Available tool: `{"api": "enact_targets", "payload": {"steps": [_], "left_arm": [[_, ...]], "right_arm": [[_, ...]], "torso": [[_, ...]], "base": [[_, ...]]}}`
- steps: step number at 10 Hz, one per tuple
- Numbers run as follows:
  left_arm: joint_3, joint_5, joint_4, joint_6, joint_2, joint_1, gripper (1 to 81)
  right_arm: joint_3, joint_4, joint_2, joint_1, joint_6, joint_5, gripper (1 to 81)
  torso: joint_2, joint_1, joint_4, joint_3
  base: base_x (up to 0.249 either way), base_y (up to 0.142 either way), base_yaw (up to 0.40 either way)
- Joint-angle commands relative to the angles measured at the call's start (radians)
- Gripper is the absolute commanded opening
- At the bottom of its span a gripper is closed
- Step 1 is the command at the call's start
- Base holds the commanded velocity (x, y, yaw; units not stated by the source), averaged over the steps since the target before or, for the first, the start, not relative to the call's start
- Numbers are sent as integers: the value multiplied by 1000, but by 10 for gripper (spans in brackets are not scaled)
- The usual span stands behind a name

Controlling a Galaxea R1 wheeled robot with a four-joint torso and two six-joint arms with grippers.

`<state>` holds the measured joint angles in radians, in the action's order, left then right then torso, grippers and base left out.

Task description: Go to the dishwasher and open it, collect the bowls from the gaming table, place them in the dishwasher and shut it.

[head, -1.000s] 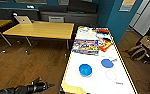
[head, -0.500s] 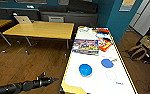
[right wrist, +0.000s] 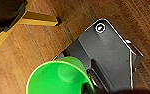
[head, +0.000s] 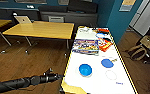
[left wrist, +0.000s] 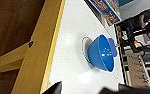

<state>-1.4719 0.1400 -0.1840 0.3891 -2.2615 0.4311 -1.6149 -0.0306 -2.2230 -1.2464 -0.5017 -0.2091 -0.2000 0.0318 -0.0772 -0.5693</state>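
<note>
The gaming table (head: 66, 86) has a white top and yellow sides and stands on the right. A blue bowl (head: 85, 70) sits on it near the front, and a second blue bowl (head: 107, 63) sits further right. My left gripper (head: 51, 74) hovers beside the table's left edge, short of the near bowl. In the left wrist view that blue bowl (left wrist: 101, 53) stands ahead of the open left gripper (left wrist: 79, 88), which holds nothing. A green bowl (right wrist: 57, 78) rests in my right gripper (right wrist: 87, 87) above the wood floor. The dishwasher is out of view.
A board-game box (head: 86, 46) and red packets (head: 104, 43) lie on the table's far half. A yellow-topped table (head: 41, 30) with a laptop (head: 23, 19) stands to the left. Bags (head: 138, 52) lie on the floor to the right.
My left arm has reached further forward, bringing its gripper closer to the table's left edge. The bowls on the table have not moved.
</note>
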Motion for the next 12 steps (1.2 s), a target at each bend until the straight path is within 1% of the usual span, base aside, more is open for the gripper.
{"api": "enact_targets", "payload": {"steps": [1, 2, 3, 4, 5, 6, 7, 10, 12], "left_arm": [[-42, 55, -11, -3, -38, -157, 811], [-41, 40, -11, 25, -37, -166, 811], [-41, 6, -8, 98, -35, -171, 811], [-42, -54, -8, 149, -38, -171, 811], [-44, -65, -5, 186, -46, -171, 811], [-56, -82, -5, 189, -57, -172, 811], [-74, -85, -5, 189, -75, -173, 811], [-133, -86, -2, 189, -155, -173, 811], [-150, -86, 3, 188, -182, -168, 811]], "right_arm": [[15, -20, 47, 43, 0, 48, 10], [14, -20, 47, 44, 0, 48, 10], [14, -20, 46, 46, 0, 48, 10], [14, -20, 44, 49, 0, 48, 10], [14, -20, 43, 49, 0, 48, 10], [14, -20, 43, 49, 0, 48, 10], [9, -20, 41, 49, 0, 47, 10], [12, -20, 41, 49, 0, 47, 10], [12, -20, 41, 49, 0, 47, 10]], "torso": [[0, 0, 0, 0], [0, 0, 0, 0], [0, 0, 0, 0], [0, 0, 0, 0], [0, 0, 0, 0], [0, 0, 0, 0], [0, 0, 0, 0], [0, 0, 0, 0], [0, 0, 0, 0]], "base": [[0, 0, 0], [0, 0, 0], [0, 0, 0], [0, 0, 0], [0, 0, 0], [0, 0, 0], [0, 0, 0], [0, 0, 0], [0, 0, 0]]}}
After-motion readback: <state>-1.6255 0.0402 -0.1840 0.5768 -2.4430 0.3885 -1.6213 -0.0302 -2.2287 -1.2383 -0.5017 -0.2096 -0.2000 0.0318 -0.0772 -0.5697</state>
